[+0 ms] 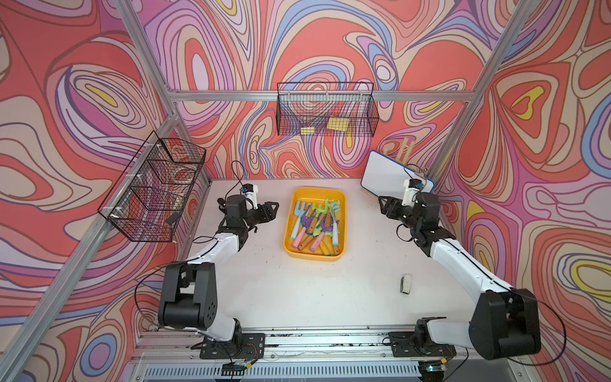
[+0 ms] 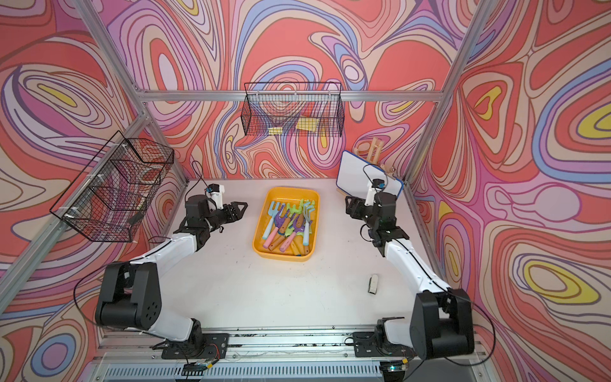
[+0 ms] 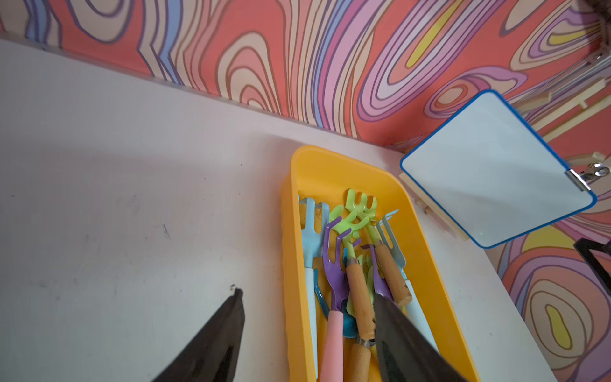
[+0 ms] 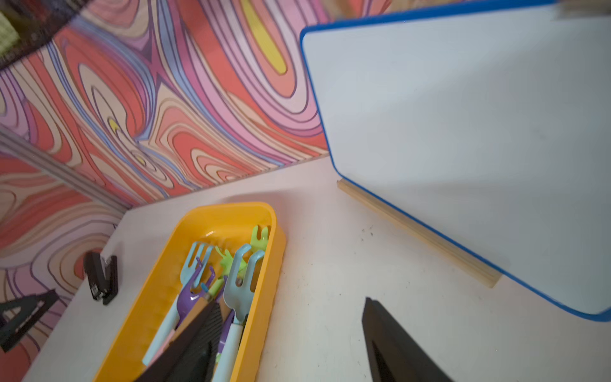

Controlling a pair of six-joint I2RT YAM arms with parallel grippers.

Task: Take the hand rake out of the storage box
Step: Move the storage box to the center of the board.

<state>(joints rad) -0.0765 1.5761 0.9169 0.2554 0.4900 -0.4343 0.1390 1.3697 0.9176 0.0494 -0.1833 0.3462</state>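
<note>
Jaws parted & empty on both arms: in both top views left gripper (image 1: 272, 210) hangs just beside the storage box (image 1: 310, 257), right gripper (image 1: 383, 203) near its other side, box mid-bench toward the far edge w/ hand rakes (image 1: 330, 205) heaped inside. Left wrist view: fingers (image 3: 215, 344) spread, nothing btwn; rakes look light, stiff, slick-headed, tines tangled, so a wooden handle (image 3: 362, 301) seems the best hold. Right wrist view: fingers (image 4: 393, 347) likewise spread, touching nothing.

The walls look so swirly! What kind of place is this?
Probably a robot practice booth: left arm and right arm at a white table, a metal frame, a storage box of tools.
</note>
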